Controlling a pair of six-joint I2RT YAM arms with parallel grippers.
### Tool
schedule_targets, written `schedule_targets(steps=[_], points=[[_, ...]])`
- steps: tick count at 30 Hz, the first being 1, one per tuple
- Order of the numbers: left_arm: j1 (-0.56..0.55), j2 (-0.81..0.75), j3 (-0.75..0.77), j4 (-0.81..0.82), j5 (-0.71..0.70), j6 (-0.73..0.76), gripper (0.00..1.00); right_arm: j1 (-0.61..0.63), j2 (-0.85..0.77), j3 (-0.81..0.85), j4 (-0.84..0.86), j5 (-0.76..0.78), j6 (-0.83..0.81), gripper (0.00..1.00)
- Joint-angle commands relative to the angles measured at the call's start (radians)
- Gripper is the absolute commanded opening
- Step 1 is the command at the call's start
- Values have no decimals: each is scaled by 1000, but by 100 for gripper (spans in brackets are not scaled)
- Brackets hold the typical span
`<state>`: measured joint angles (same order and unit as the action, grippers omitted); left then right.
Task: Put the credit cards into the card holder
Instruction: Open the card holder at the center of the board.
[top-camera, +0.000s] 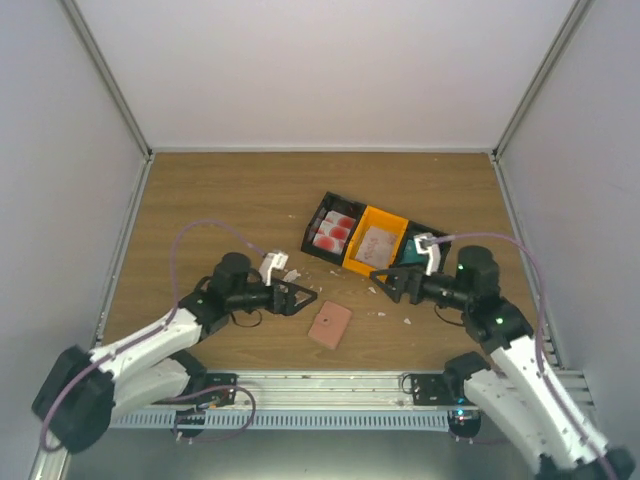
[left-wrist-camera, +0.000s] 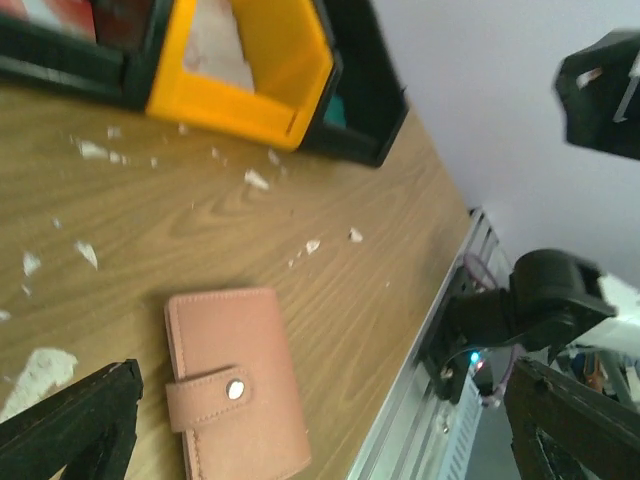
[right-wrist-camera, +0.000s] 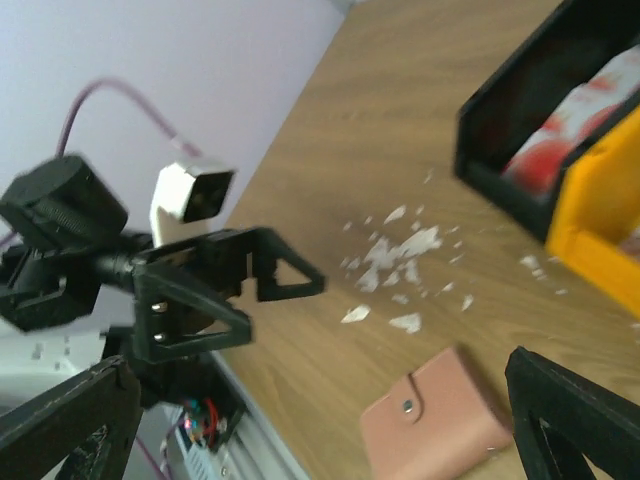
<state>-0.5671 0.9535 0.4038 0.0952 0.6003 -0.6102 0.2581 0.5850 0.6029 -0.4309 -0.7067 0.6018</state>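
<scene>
The salmon-pink card holder (top-camera: 330, 325) lies shut and flat on the wooden table between my two grippers, its snap strap fastened (left-wrist-camera: 235, 395) (right-wrist-camera: 440, 420). White credit cards with red markings (top-camera: 335, 230) (right-wrist-camera: 560, 140) lie in the left black bin. A teal card (top-camera: 410, 256) (left-wrist-camera: 336, 110) shows in the right black bin. My left gripper (top-camera: 300, 298) (left-wrist-camera: 322, 405) hangs open just left of the holder, nothing between its fingers. The right gripper (top-camera: 390, 283) (right-wrist-camera: 320, 400) is open too, up and to the right of the holder, near the bins.
An orange bin (top-camera: 375, 242) (left-wrist-camera: 250, 70) sits between the two black bins (top-camera: 322, 222). White crumbs (top-camera: 385, 300) (right-wrist-camera: 400, 255) are scattered in front of the bins. The metal rail (top-camera: 330, 385) runs along the near table edge. Walls close in left, right and back.
</scene>
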Motion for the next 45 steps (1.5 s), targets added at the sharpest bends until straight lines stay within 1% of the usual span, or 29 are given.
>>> schedule_targets(steps=[1, 3, 6, 7, 10, 13, 14, 15, 16, 18, 21, 24, 27, 31, 37, 42, 45], points=[[-88, 96, 37, 42, -127, -15, 99, 286, 116, -25, 162, 265, 71, 99], [-102, 117, 39, -1, -169, -25, 99, 409, 208, -23, 193, 379, 91, 100], [-112, 152, 30, -80, -194, -27, 94, 575, 319, -7, 188, 553, 156, 99], [-116, 162, 24, -106, -191, -28, 92, 625, 342, -6, 182, 602, 173, 98], [-136, 185, -16, -101, -156, -44, 84, 721, 410, -17, 144, 700, 253, 88], [-162, 214, -32, -34, -133, -65, 75, 769, 480, -41, 96, 769, 322, 73], [-171, 230, -27, -24, -130, -66, 72, 781, 495, -49, 87, 782, 342, 68], [-180, 248, -19, -18, -126, -64, 66, 791, 504, -60, 83, 792, 355, 64], [-189, 267, -8, -15, -122, -60, 59, 797, 509, -72, 85, 798, 363, 61], [-211, 307, 15, -15, -124, -52, 50, 799, 507, -99, 107, 796, 369, 57], [-243, 369, 34, -14, -161, -53, 43, 797, 495, -141, 153, 795, 390, 53], [-260, 431, 61, -23, -179, -48, 35, 791, 502, -165, 198, 769, 392, 51], [-273, 470, 83, -31, -191, -43, 25, 765, 519, -206, 275, 713, 390, 50], [-278, 480, 109, -80, -222, -36, 13, 719, 527, -279, 402, 609, 404, 48], [-283, 510, 154, -221, -250, -9, 7, 641, 553, -353, 566, 479, 423, 46], [-283, 545, 170, -279, -249, 25, 4, 592, 621, -364, 643, 408, 451, 45], [-283, 572, 181, -290, -245, 37, 3, 581, 674, -370, 726, 366, 470, 45]])
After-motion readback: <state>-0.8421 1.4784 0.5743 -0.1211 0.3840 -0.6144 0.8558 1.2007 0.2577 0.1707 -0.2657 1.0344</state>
